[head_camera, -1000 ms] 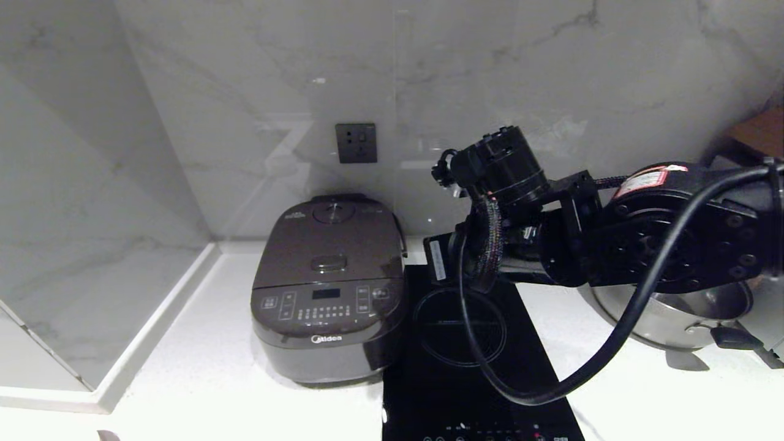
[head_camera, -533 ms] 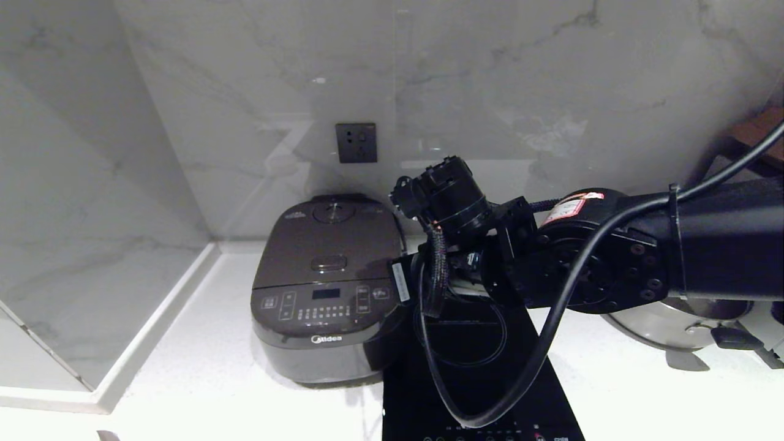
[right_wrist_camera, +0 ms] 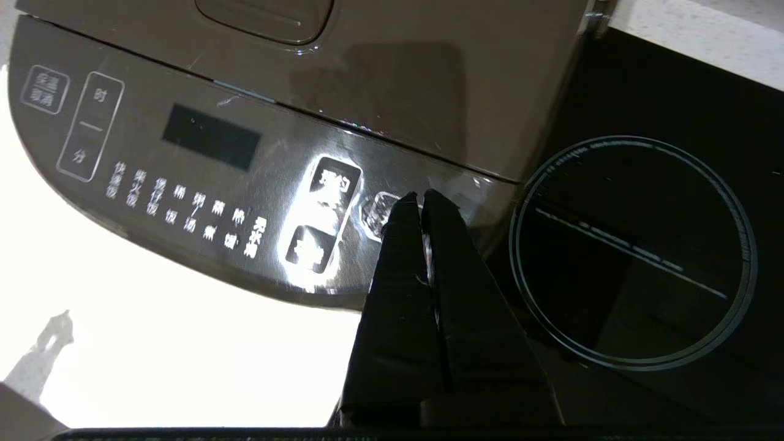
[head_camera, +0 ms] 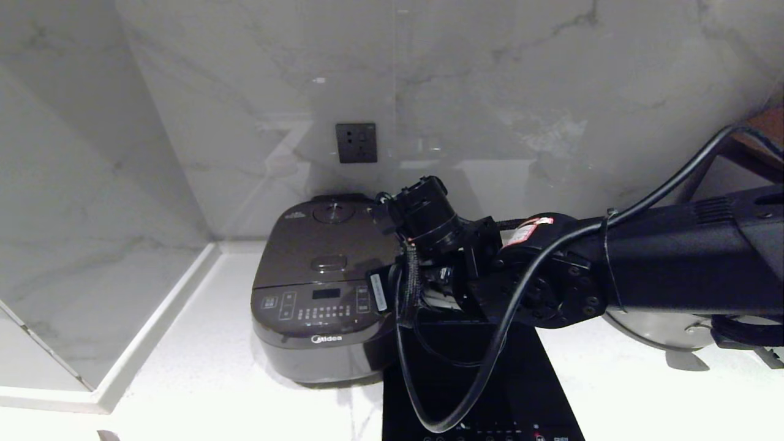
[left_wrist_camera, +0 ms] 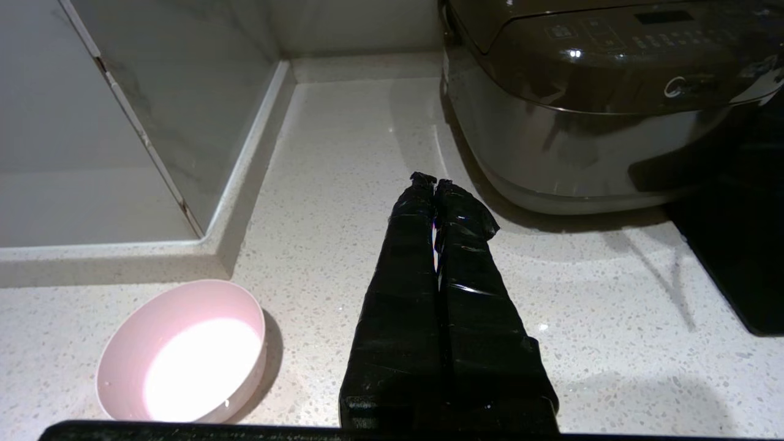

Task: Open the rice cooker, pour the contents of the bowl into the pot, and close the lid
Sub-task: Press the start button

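Just now the right tool (right_wrist_camera: pixel 420 197) hovers over the right end of the rice cooker's (head_camera: pixel 327 288) sloped button panel, its tips pressed together. The lid (head_camera: pixel 331 245) is down, its oval release button (right_wrist_camera: pixel 263 18) beyond the tips. A black hob (right_wrist_camera: pixel 637 251) lies beside the cooker. Off to the left, the left tool (left_wrist_camera: pixel 432 182) is pressed together too, empty above the worktop (left_wrist_camera: pixel 343 153), with the pink bowl (left_wrist_camera: pixel 184 352) near it, well apart from the cooker.
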You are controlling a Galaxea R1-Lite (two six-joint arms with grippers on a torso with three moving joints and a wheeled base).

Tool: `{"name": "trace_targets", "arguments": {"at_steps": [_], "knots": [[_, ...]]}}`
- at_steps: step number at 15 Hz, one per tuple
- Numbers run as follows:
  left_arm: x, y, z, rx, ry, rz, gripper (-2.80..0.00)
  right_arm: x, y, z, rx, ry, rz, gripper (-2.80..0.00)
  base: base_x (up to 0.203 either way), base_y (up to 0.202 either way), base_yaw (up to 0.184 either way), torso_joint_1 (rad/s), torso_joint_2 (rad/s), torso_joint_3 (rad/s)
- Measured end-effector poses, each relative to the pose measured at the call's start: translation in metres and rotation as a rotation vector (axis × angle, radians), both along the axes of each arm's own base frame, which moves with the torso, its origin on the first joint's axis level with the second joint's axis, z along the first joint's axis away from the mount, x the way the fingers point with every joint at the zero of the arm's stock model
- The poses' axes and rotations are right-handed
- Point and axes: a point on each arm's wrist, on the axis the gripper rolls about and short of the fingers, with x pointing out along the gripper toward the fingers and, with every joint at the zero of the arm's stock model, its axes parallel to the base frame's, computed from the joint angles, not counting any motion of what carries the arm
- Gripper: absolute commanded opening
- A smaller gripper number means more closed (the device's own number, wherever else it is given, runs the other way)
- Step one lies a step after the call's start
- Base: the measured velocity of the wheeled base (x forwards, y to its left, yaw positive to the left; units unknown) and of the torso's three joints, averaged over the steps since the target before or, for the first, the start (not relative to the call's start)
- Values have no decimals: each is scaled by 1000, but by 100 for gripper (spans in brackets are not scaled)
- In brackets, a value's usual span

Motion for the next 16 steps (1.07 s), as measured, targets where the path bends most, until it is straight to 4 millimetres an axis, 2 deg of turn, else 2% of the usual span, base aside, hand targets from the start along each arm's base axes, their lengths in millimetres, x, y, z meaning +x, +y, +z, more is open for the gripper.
{"name": "trace_targets", "arguments": {"at_steps": [5, 11, 16], "knots": [[0, 0, 0, 0, 0, 1, -280, 5, 6, -13, -12, 13, 5, -280, 0, 0, 0, 0, 0, 0], [0, 0, 0, 0, 0, 0, -280, 4, 16, -18, -9, 13, 18, -280, 0, 0, 0, 0, 0, 0], [0, 0, 0, 0, 0, 1, -280, 4, 17, -22, -9, 26, 12, -280, 0, 0, 0, 0, 0, 0]]}}
